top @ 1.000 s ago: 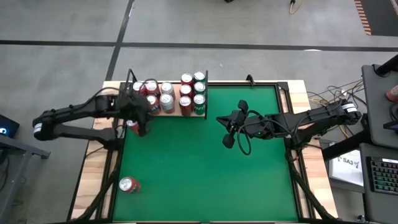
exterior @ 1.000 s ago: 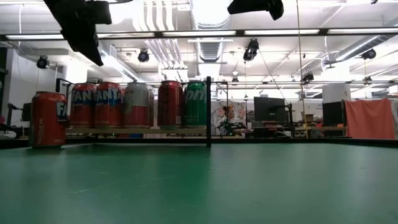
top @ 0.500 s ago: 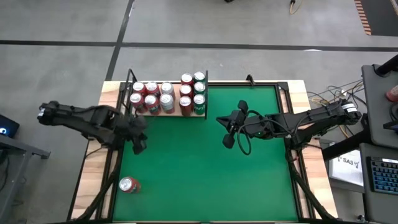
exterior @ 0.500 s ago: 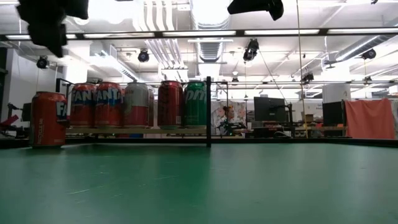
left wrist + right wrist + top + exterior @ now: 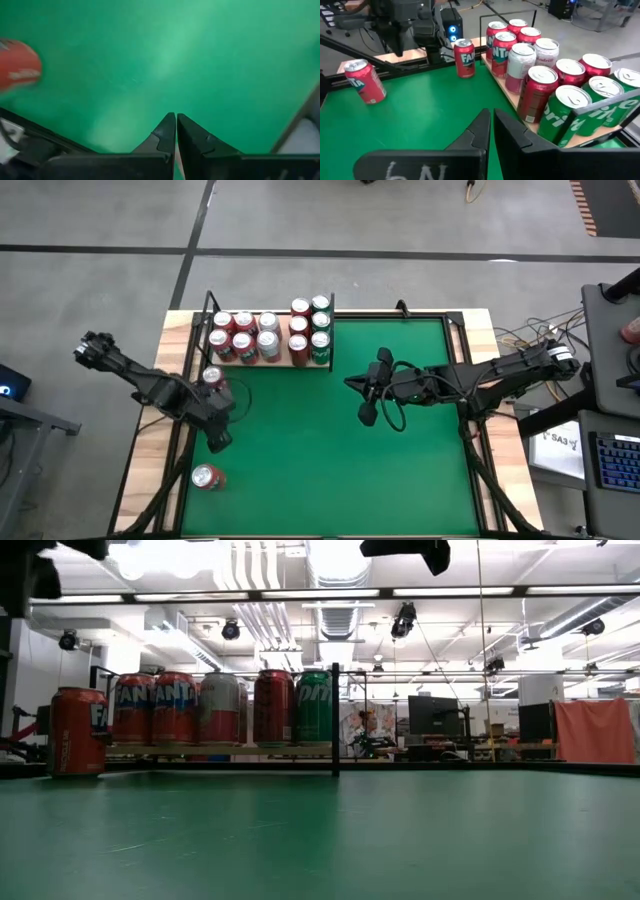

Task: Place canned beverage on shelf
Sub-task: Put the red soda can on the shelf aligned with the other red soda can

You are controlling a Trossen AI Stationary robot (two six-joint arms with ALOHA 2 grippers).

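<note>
Green felt, red can (image 5: 208,476) near shut left pincer (image 5: 218,442).

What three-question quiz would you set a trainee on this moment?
1. True or false: the dark two-finger left gripper is shut on a can.
2. How many red drink cans stand on the green felt table, off the pale wooden shelf with black rods? A) none B) two C) five
3. Fill in: the cans at the shelf's end nearer the right gripper are ___ in colour.

Key
1. False: its fingers are shut together with nothing between them.
2. B: one red can near the shelf, one red can near the front edge.
3. Green: the green cans.
</note>
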